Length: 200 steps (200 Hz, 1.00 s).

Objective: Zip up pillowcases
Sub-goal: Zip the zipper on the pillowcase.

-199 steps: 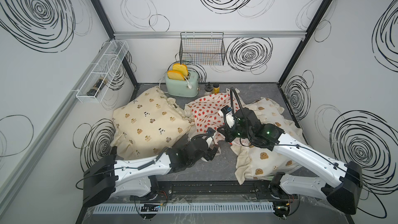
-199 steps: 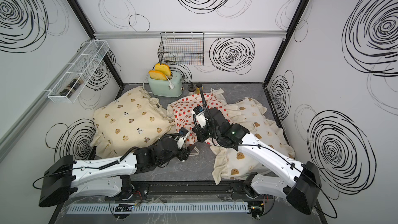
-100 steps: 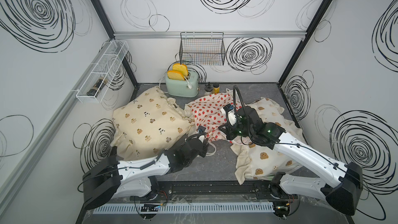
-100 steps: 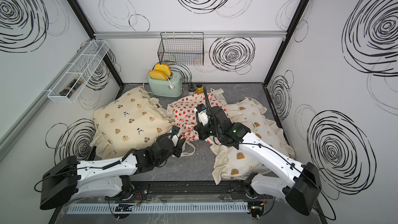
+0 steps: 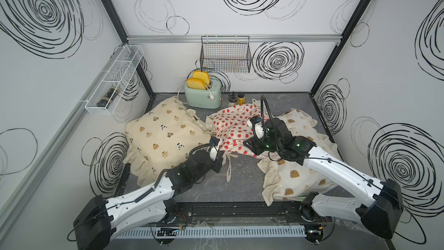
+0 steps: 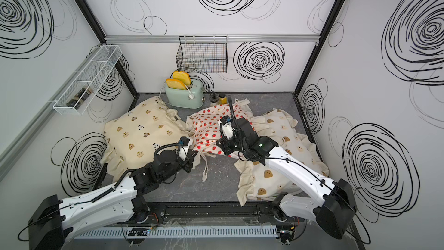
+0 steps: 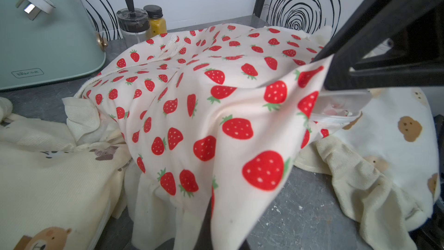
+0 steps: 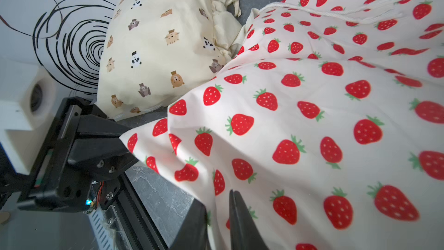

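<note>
**Strawberry pillowcase held up along its zip edge**

The strawberry pillowcase lies mid-table, between the bear-and-panda pillowcase on the robot's left and the bear-face pillowcase on its right. It overlaps the ruffles of both. Its near edge is lifted off the table and drawn fairly taut, most likely so the zip line runs straight for the slider.

The left gripper is clamped tight on the near-left corner of the strawberry cloth and serves as the anchor. The right gripper sits at the other end of that edge, beside what looks like the open mouth, where pale zip tape shows. Its jaws stand narrowly apart with cloth between them, and I cannot tell whether they grip it or are loose. I cannot make out the zip pull.

The open room lies toward the robot. There the grey surface under the lifted edge is bare except for a trailing tie string, so a pull along the edge has space. Behind, the toaster and two small jars stand just beside the cover's far edge. Dragging the cloth backward could nudge them. Both neighbouring covers crowd the sides, so sideways travel would probably rumple their ruffles.
</note>
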Motion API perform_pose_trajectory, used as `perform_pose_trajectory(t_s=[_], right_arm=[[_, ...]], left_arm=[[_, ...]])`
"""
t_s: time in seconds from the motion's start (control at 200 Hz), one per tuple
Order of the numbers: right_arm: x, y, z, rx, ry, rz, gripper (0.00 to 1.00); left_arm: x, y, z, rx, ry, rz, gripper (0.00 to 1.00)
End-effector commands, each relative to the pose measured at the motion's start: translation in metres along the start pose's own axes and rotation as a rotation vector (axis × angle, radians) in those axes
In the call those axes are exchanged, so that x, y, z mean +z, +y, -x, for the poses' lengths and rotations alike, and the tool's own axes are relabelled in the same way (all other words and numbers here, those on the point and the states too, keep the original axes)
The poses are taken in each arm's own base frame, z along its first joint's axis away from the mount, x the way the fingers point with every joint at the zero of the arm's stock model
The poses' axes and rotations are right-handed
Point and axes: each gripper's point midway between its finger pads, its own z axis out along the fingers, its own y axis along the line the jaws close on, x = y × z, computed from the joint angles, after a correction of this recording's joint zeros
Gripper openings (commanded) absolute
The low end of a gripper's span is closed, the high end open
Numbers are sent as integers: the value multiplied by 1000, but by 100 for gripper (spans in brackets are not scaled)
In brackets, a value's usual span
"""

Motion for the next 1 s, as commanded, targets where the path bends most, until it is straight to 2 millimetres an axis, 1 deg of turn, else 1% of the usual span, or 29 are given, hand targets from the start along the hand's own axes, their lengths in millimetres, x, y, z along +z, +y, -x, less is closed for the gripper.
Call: perform_pose_trajectory(t_s=[0.0, 0.1, 0.175, 0.235, 0.305, 0.38, 0.485, 0.56, 0.59, 0.675, 0.735, 0.871, 0.996], right_arm=[[-13, 2, 6, -9, -17, -5, 30], [-30, 9, 10, -28, -48, -18, 34], [-42, 12, 11, -46, -71, -71, 36], [-49, 18, 8, -64, -80, -90, 37], [-52, 28, 2, -71, -85, -88, 38], [-47, 42, -8, -78, -83, -69, 37], [-43, 47, -11, -54, -94, -60, 35], [-35, 59, -16, -41, -104, 18, 28], [-30, 61, -17, -39, -105, 29, 26], [-14, 53, -21, -38, -102, -4, 20], [-6, 45, -18, -17, -116, -30, 18], [-1, 36, -3, 9, -163, -18, 17], [3, 38, 1, -3, -172, 5, 18]], left_arm=[[-7, -12, 22, 31, -23, -87, 0], [-8, -10, 31, 11, -7, -85, 0], [-8, -11, 35, -1, 6, -95, 0], [-8, -12, 36, -11, 17, -100, 0], [-9, -17, 41, -18, 18, -128, 0], [-10, -18, 45, -31, 20, -135, 0], [-9, -21, 48, -38, 33, -148, 0], [-9, -22, 47, -44, 51, -150, 0], [-8, -21, 47, -46, 52, -147, 0], [-8, -21, 48, -52, 55, -151, 0], [-9, -22, 51, -58, 53, -156, 0], [-9, -24, 50, -64, 62, -171, 0], [-9, -24, 49, -63, 66, -174, 0]])
